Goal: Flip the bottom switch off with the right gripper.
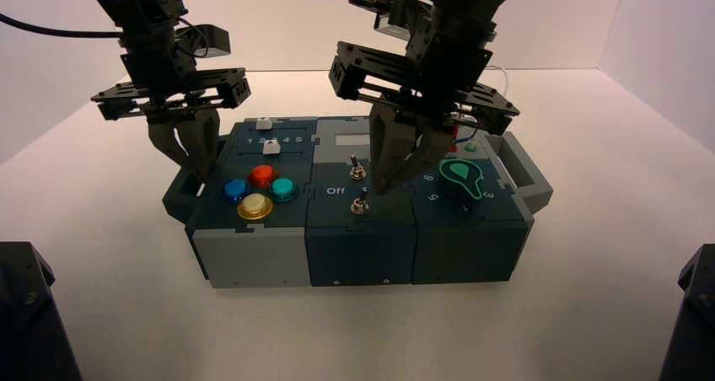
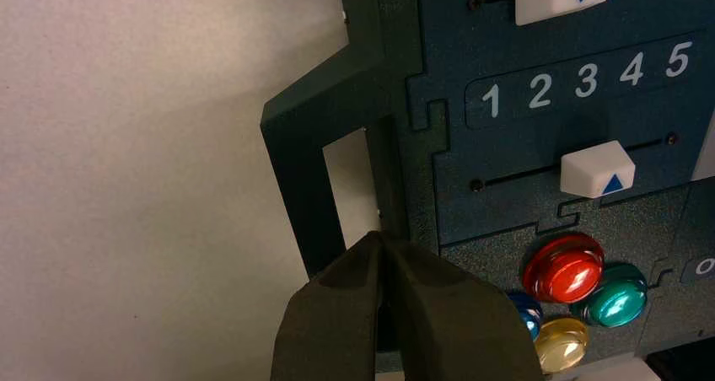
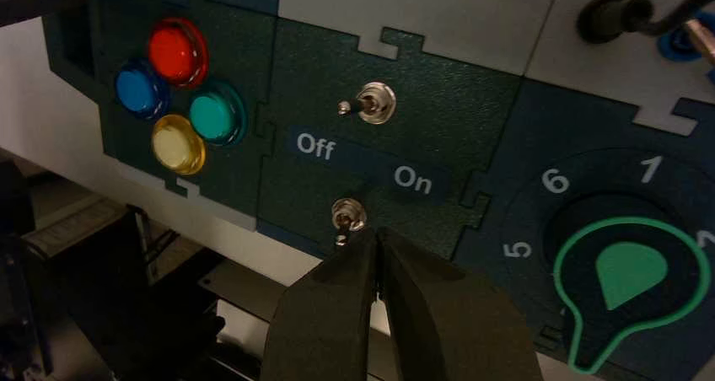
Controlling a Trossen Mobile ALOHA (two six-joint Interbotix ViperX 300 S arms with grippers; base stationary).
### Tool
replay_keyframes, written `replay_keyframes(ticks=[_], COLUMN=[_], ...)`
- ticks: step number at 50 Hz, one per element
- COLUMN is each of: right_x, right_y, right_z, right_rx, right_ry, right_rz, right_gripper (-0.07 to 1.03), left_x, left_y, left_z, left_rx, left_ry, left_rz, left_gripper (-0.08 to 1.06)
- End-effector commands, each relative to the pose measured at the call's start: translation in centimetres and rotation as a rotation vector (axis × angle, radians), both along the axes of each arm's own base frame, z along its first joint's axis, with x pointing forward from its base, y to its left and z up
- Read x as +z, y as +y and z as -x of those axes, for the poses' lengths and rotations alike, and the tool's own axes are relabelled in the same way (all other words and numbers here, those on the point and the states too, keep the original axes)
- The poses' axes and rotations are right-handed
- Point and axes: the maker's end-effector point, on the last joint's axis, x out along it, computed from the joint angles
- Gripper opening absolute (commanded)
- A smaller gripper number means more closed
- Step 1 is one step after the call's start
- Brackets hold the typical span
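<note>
Hovering over the box with the large black right gripper (image 3: 379,233), closed tip to tip, just beside the small silver metal toggle switch (image 3: 346,217). Waiting with the black left gripper (image 2: 377,238), also closed, over the dark handle (image 2: 295,166).

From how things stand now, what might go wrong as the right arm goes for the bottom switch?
The right pincer is shut right beside the bottom switch, so it might nudge the lever the wrong way. Descending too far, its tips could scrape the dark panel around the switch.
</note>
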Motion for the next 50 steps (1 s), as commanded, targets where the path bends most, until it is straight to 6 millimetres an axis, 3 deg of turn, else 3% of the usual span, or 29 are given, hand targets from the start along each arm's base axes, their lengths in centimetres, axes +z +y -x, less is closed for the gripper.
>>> replay_keyframes(ticks=[1, 50], right_x=[0.82, 0.05], right_y=[0.80, 0.80], right_z=[-0.38, -0.37], right_rx=[-0.002, -0.003], right_ry=[-0.019, -0.012], right_rz=[-0.025, -0.011], right_gripper=[-0.02, -0.02], left_x=[-0.78, -0.77], left_y=[-0.03, -0.11], left_z=[0.50, 0.64], left_rx=[-0.015, -0.022], left_ry=[0.026, 0.030], left_rz=[-0.010, -0.011], left_gripper=[-0.03, -0.03])
